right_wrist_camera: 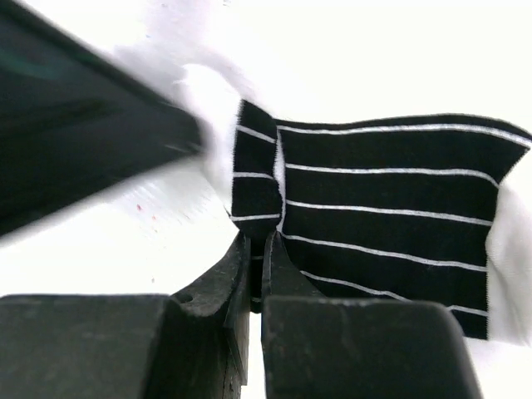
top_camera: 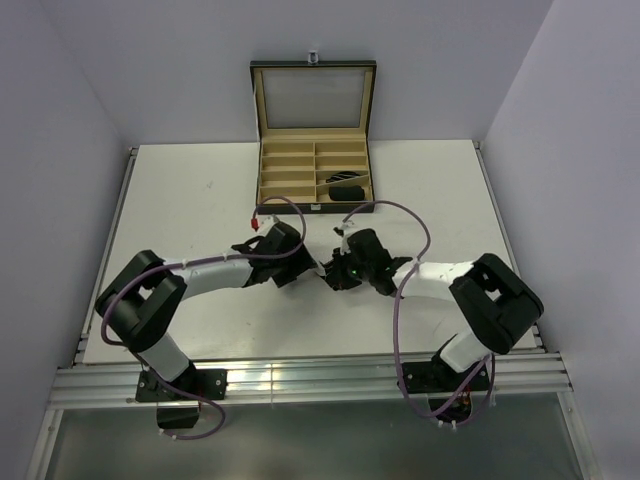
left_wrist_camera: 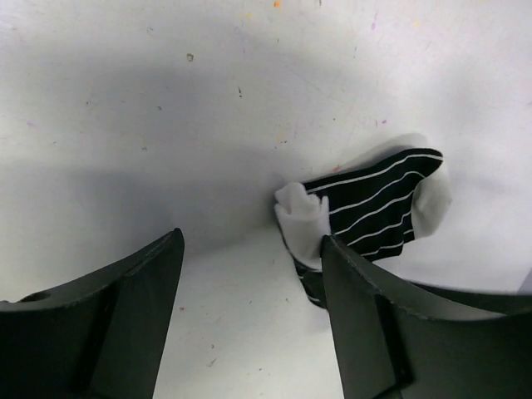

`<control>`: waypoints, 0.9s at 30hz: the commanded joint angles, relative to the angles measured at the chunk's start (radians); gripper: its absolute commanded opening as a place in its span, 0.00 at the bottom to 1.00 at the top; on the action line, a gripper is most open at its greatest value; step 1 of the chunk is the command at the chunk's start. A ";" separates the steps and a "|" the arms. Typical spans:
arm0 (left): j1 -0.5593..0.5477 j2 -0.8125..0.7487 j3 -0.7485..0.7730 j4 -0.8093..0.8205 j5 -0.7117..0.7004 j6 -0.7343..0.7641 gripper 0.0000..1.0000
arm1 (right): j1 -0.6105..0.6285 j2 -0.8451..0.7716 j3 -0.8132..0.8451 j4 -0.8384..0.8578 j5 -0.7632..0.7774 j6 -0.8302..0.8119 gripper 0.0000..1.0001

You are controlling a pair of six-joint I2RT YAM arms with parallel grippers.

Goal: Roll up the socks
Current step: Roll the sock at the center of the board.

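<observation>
striped sock [right_wrist_camera: 391,208]: cut by right edge | dark item [top_camera: 347,192] in box [top_camera: 285,165]: unidentifiable

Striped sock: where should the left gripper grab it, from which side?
Probably the bunched white end, nearest the open left gripper, taken from above with a finger either side. The striped sock is not lying flat but is doubled there, giving a thicker lip. The right gripper pinches the striped fold beside it.

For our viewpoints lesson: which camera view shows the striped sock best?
The right wrist view: the striped sock fills it, stripes sharp, right pincer pinching its fold. The left wrist view shows it smaller, partly behind the left pincer; the top view barely shows it.
</observation>
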State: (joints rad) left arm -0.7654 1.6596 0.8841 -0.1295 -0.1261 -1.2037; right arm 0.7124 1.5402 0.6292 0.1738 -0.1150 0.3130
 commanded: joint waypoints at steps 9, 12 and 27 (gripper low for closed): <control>-0.005 -0.074 -0.074 0.206 0.026 -0.023 0.71 | -0.312 0.092 -0.158 0.327 -0.616 0.340 0.00; -0.017 -0.066 -0.076 0.231 0.039 -0.008 0.69 | -0.346 0.173 -0.213 0.516 -0.701 0.466 0.00; -0.034 0.054 -0.020 0.248 0.117 0.049 0.62 | -0.422 0.302 -0.275 0.676 -0.718 0.577 0.04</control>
State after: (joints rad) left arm -0.7898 1.6951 0.8207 0.0872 -0.0303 -1.1889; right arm 0.2966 1.8133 0.3721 0.8577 -0.8398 0.8875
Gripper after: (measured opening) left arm 0.623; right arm 0.046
